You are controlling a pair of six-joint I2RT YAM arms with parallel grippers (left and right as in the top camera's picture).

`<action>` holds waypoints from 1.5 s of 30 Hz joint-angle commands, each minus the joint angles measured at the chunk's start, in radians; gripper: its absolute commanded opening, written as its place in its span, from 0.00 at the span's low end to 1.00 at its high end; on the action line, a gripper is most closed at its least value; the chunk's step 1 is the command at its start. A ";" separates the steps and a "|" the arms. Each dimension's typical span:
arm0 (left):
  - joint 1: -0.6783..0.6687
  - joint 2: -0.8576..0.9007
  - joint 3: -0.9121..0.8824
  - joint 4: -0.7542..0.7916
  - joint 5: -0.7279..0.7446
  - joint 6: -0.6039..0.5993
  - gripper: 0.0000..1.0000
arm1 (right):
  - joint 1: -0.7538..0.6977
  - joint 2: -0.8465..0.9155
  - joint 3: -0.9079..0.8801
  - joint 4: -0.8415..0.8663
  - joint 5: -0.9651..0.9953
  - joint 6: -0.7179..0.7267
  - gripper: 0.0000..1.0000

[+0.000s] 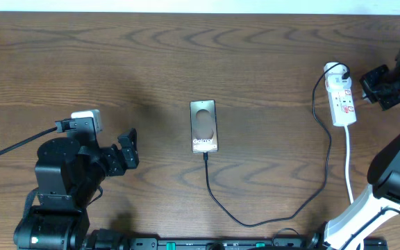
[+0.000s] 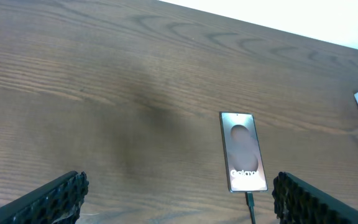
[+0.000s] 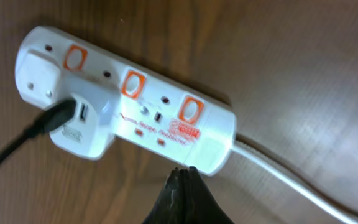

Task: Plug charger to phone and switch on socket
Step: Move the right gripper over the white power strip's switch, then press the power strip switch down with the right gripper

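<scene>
Right hand (image 3: 183, 170), closed, beside socket (image 3: 126, 109)

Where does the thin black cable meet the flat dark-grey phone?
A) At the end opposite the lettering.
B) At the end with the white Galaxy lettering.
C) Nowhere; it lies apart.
B: overhead, the thin black cable touches the flat dark-grey phone at its Galaxy end.
</scene>
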 commanded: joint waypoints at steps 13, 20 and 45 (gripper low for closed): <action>0.003 0.001 -0.003 0.000 -0.013 0.006 0.97 | -0.005 0.078 0.026 0.148 -0.095 0.080 0.01; 0.003 0.001 -0.003 0.000 -0.013 0.006 0.97 | -0.003 0.125 0.026 0.179 -0.113 0.091 0.01; 0.003 0.001 -0.003 0.000 -0.013 0.006 0.97 | 0.019 0.188 0.021 0.255 -0.132 0.117 0.01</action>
